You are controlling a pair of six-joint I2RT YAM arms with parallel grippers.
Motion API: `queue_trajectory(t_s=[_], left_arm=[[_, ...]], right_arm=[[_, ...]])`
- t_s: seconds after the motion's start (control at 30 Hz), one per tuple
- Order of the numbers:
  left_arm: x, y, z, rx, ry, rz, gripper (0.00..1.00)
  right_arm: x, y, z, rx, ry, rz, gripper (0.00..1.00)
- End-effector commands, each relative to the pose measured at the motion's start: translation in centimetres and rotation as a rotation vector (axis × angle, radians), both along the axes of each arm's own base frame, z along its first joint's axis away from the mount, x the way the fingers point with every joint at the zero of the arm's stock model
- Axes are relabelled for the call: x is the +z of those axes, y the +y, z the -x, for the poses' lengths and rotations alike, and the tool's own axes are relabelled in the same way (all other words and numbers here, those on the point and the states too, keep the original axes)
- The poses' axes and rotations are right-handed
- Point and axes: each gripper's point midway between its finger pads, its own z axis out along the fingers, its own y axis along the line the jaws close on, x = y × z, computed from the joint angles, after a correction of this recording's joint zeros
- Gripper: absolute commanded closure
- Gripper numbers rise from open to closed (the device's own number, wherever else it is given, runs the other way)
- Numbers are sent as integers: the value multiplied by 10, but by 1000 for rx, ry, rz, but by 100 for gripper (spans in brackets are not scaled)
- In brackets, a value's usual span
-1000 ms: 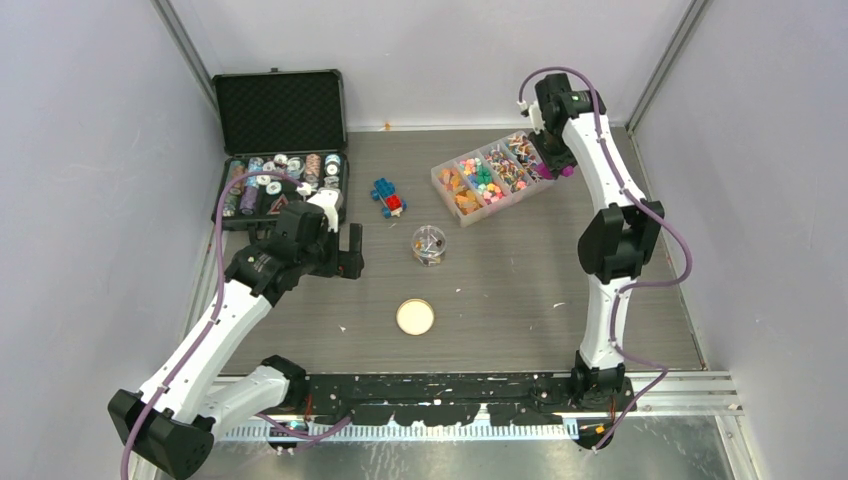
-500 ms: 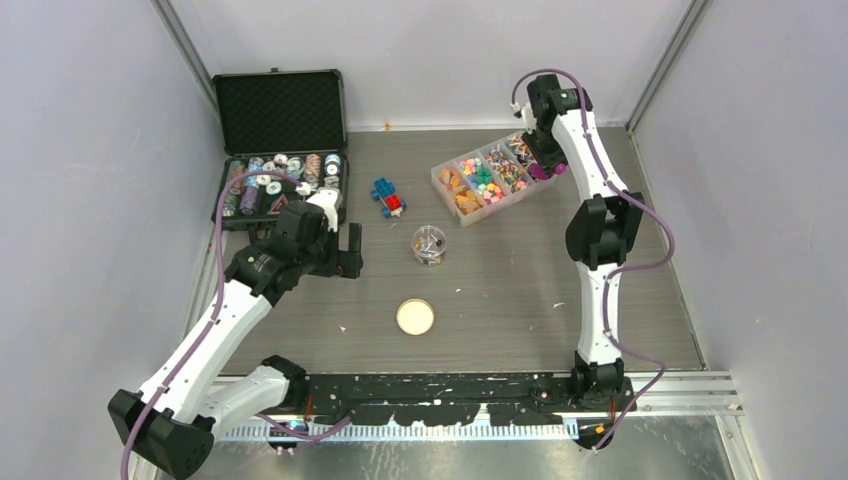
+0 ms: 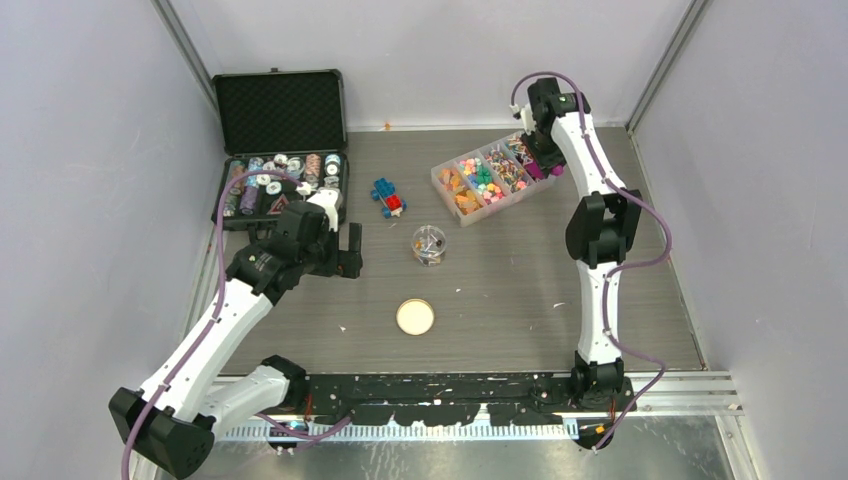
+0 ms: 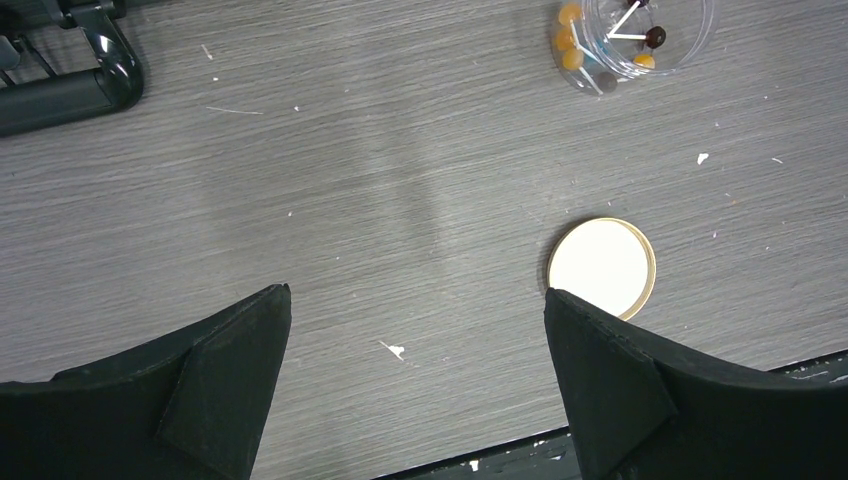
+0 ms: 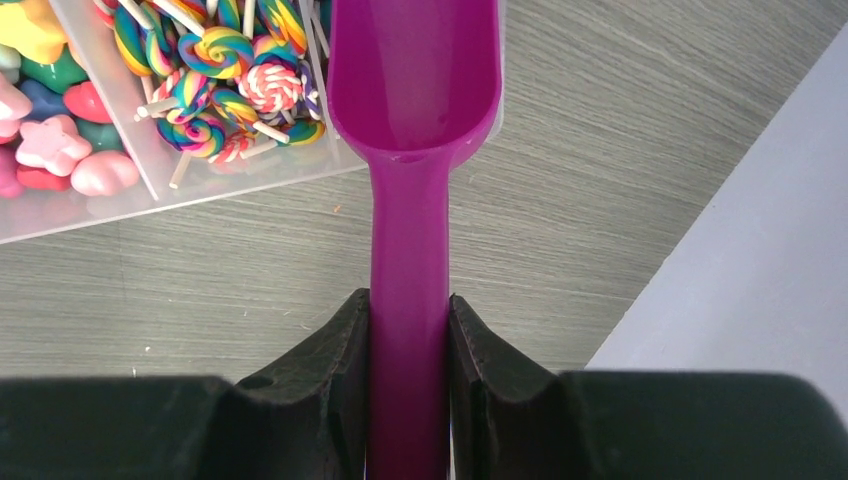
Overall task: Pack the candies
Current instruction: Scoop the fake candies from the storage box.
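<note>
The candies [image 3: 485, 178] fill a clear box with several compartments at the back right; its end compartment holds swirl lollipops [image 5: 225, 70]. My right gripper [image 5: 410, 320] is shut on the handle of an empty magenta scoop [image 5: 412, 90]. The scoop's bowl hovers over the box's right end [image 3: 548, 171]. A small clear jar [image 3: 429, 244] with a few lollipops stands mid-table, also seen in the left wrist view [image 4: 635, 35]. Its round white lid [image 3: 415, 317] lies flat nearer me. My left gripper [image 4: 415, 330] hangs open and empty above bare table, left of the lid [image 4: 601, 266].
An open black case [image 3: 280, 185] full of metallic-rimmed spools sits at the back left, close behind my left gripper [image 3: 350, 250]. A blue-and-red toy brick figure [image 3: 389, 197] lies between the case and the candy box. Grey walls close in on both sides.
The right arm came down slightly, keeping the scoop over the box's right end. The left arm stayed still.
</note>
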Motion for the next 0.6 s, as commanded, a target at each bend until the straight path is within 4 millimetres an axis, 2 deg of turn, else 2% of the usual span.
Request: queue_trajectory(t_s=[0.0,0.57], left_arm=[[6,0,-6,-6,-30,-9,1],[5,2,-6,3,-29,-21,1]], right_arm=[[-5,7,-11,35,-41,-55,100],[-17,3,-13,52,-95,-114,99]])
